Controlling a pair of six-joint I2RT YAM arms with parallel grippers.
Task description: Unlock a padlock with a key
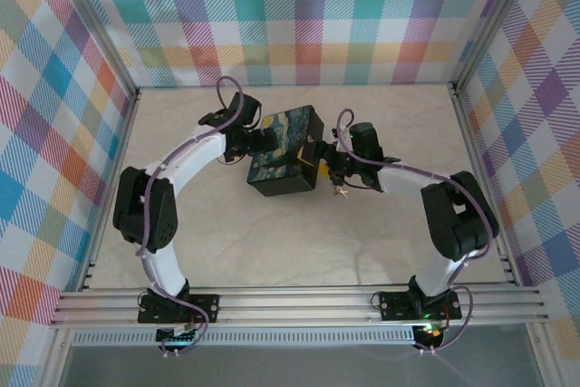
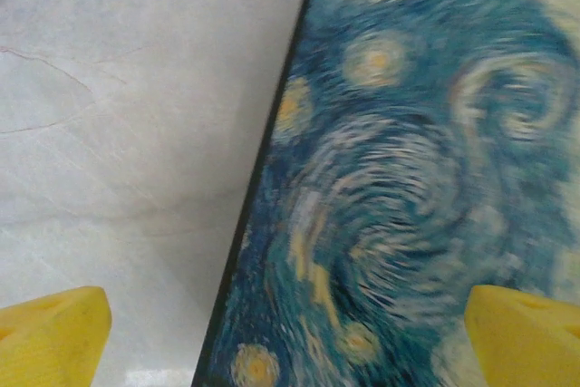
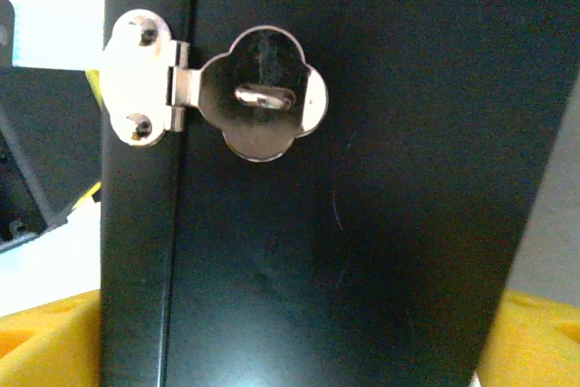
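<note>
Top view: black box with swirling blue-and-yellow painted lid (image 1: 285, 156) mid-worktop (image 1: 299, 242), one arm at either side; tiny pale spiky item, likely the silvery key (image 1: 342, 192), just beside its right wall. Left wrist: left fingers (image 2: 54, 342) spread wide over the lid's edge, holding nothing. Right wrist: right fingers (image 3: 41, 342) wide apart, flanking the box wall, contact uncertain; silver hasp (image 3: 263, 129) sits over a bare staple (image 3: 265, 95). Judgement: small dark padlock appears already off, though where it lies cannot be told; unlocking seems done.
</note>
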